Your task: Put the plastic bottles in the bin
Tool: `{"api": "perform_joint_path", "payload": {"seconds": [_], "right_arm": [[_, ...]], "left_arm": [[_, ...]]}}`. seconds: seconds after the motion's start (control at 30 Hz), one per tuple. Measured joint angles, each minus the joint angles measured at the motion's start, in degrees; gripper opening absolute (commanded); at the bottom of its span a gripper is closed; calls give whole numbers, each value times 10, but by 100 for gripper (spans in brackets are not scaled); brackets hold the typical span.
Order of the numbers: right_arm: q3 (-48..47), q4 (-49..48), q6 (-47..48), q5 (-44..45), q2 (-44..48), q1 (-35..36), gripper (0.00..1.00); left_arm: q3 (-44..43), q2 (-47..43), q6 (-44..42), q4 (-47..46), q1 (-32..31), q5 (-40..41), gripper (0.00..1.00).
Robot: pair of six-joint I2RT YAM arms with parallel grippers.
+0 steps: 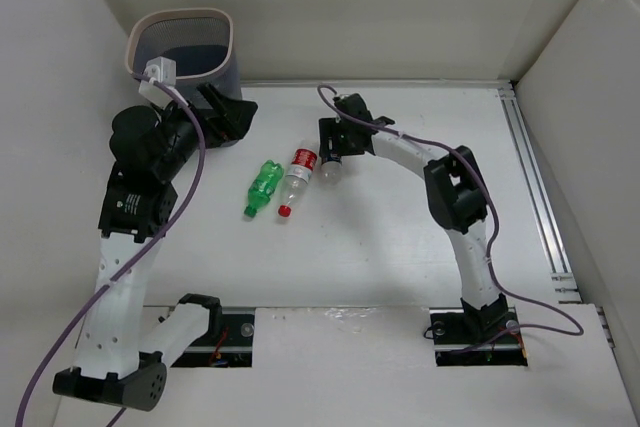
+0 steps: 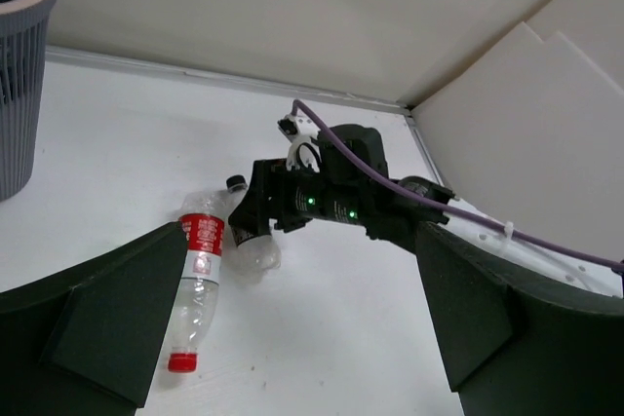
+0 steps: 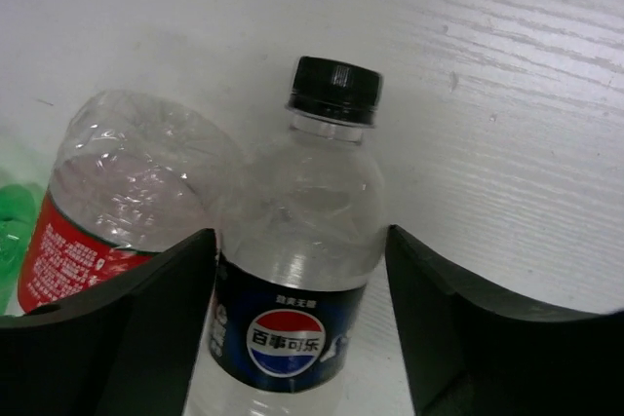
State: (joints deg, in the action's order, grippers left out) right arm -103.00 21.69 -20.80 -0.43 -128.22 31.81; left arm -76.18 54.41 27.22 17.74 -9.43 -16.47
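A clear bottle with a dark blue label and black cap (image 3: pixel 304 204) lies on the white table, also seen from above (image 1: pixel 331 169). My right gripper (image 3: pixel 300 241) straddles it, open, with a finger close against each side. Beside it lie a clear bottle with a red label and red cap (image 1: pixel 297 179) (image 2: pixel 200 270) (image 3: pixel 117 192) and a green bottle (image 1: pixel 264 185) (image 3: pixel 12 216). The grey mesh bin (image 1: pixel 232 42) (image 2: pixel 19 94) stands at the far left corner. My left gripper (image 1: pixel 225 112) (image 2: pixel 300 275) hangs open and holds nothing, just right of the bin.
White walls close the table at the back, left and right. A metal rail (image 1: pixel 535 187) runs along the table's right side. Purple cables (image 1: pixel 190 177) trail along both arms.
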Motion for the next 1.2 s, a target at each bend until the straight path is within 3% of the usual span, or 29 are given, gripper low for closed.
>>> {"api": "perform_joint_path", "payload": {"seconds": [0.1,0.17,0.2,0.23,0.37,0.5,0.63,0.87,1.07,1.2], "right_arm": [[-11,4,-2,-3,-13,-4,62],[-16,6,-3,-3,-16,-7,50],[-16,6,-2,-5,-16,-9,43],[-16,7,-2,-6,-16,-10,27],[-16,9,-5,-7,-16,-18,0],[32,12,-6,-3,23,-40,0],[137,17,-6,-7,139,-78,0],[277,-79,-6,-120,417,-142,0],[393,-227,-20,-257,599,-158,0],[417,-296,-51,-339,643,-180,0]], "left_arm": [[21,-14,-3,1,0,-6,100],[31,-14,-4,2,0,-9,100],[37,-13,-5,2,0,-10,100],[46,-12,-6,2,0,-14,100],[78,-12,-7,0,0,-39,100],[123,-11,-6,-31,0,-91,100],[154,-1,5,-71,-12,-139,100],[137,103,7,-157,-220,-112,100],[106,187,7,-214,-323,-58,100],[74,210,-2,-251,-365,-37,100]]}}
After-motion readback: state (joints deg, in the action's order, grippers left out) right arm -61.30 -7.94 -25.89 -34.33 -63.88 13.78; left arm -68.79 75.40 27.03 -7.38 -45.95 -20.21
